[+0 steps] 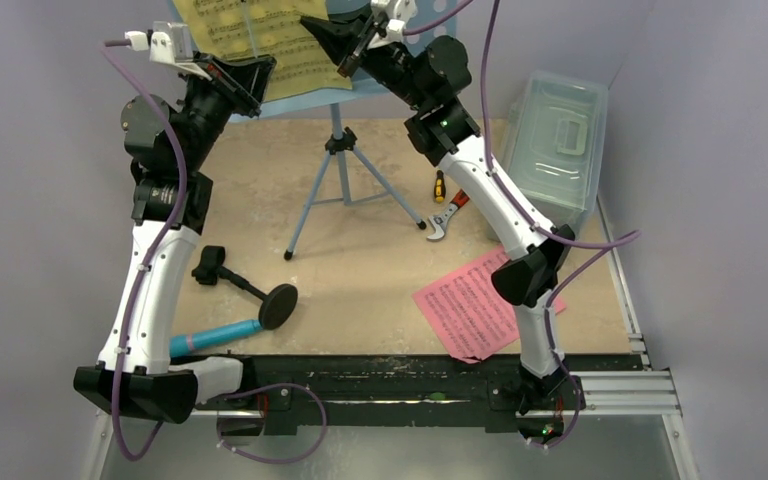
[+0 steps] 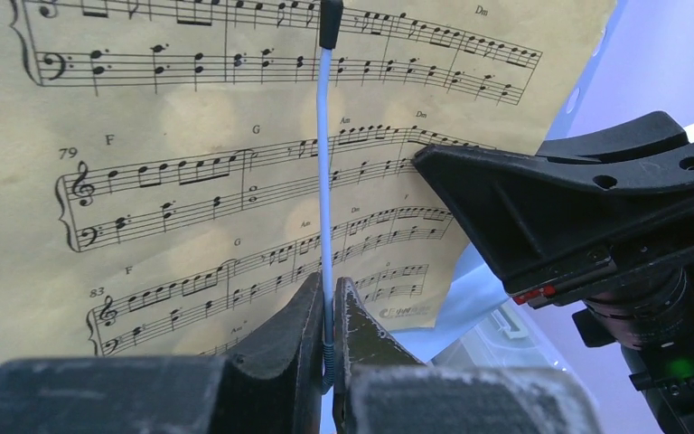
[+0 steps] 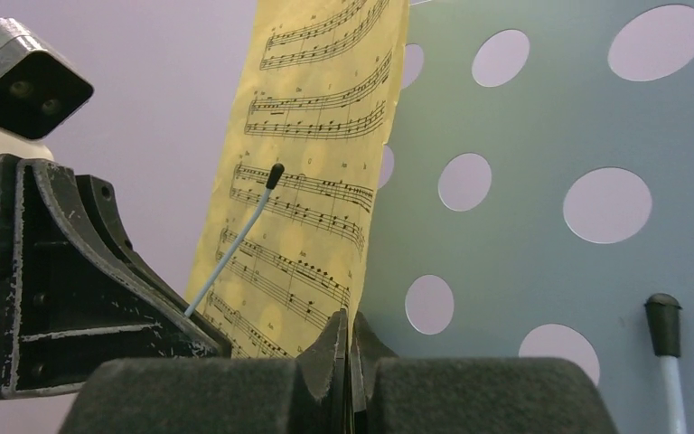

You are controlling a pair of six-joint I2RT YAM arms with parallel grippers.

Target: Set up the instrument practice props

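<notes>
Clamping a page-holder wire on the music stand at twelve o'clock is the left pincer; the right pincer pinches the one yellow page. One pink page lies at five, one microphone and one mic stand at eight; one lidded box at two, contents unclear.

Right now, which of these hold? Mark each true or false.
1. The pink page lies flat on the table. True.
2. The mic stand stands upright. False: it lies on its side.
3. The left gripper is shut on the wire page holder. True.
4. The right gripper hangs open. False: it is shut on the yellow page, at its edge.
</notes>
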